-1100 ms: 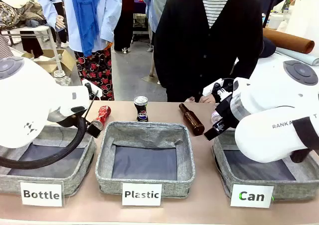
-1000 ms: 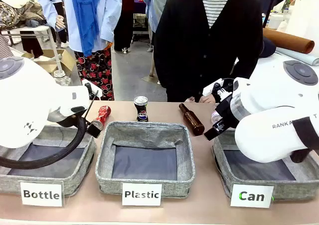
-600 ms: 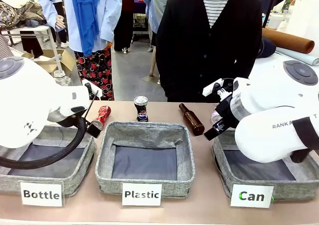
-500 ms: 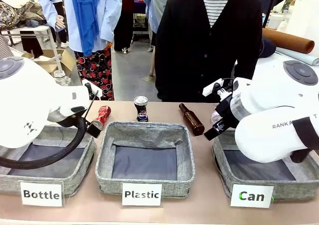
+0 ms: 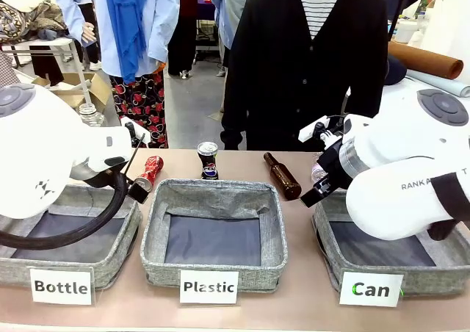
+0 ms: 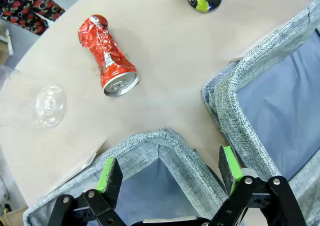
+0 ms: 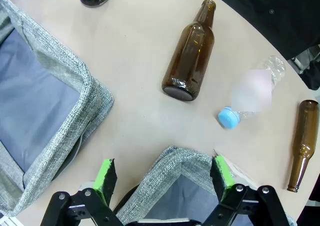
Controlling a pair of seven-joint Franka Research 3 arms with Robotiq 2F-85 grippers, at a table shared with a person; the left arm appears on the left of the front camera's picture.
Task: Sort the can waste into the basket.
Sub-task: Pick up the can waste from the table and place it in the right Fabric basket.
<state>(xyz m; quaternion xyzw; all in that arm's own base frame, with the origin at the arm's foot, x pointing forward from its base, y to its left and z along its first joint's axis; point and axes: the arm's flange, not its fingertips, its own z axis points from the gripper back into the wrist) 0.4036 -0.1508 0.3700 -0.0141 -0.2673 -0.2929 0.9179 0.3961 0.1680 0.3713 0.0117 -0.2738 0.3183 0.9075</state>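
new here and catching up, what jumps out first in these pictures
Three grey baskets stand in a row nearest the camera: Bottle basket, Plastic basket, Can basket. Behind them sit a crushed red can on its side, an upright dark can and a brown bottle lying down.

You're seeing the white left arm point(image 5: 44, 163) trailing a black cable point(image 5: 88, 225), the white right arm point(image 5: 411, 178) showing grey lettering point(image 5: 429, 183), and the black left gripper point(image 6: 169, 168) and right gripper point(image 7: 162, 176) wearing green pads point(image 6: 111, 173).

Red can point(image 6: 107, 61) glossy dented metal, basket point(image 5: 433, 279) rough gry cloth, tbl point(image 6: 170, 61) smooth matt
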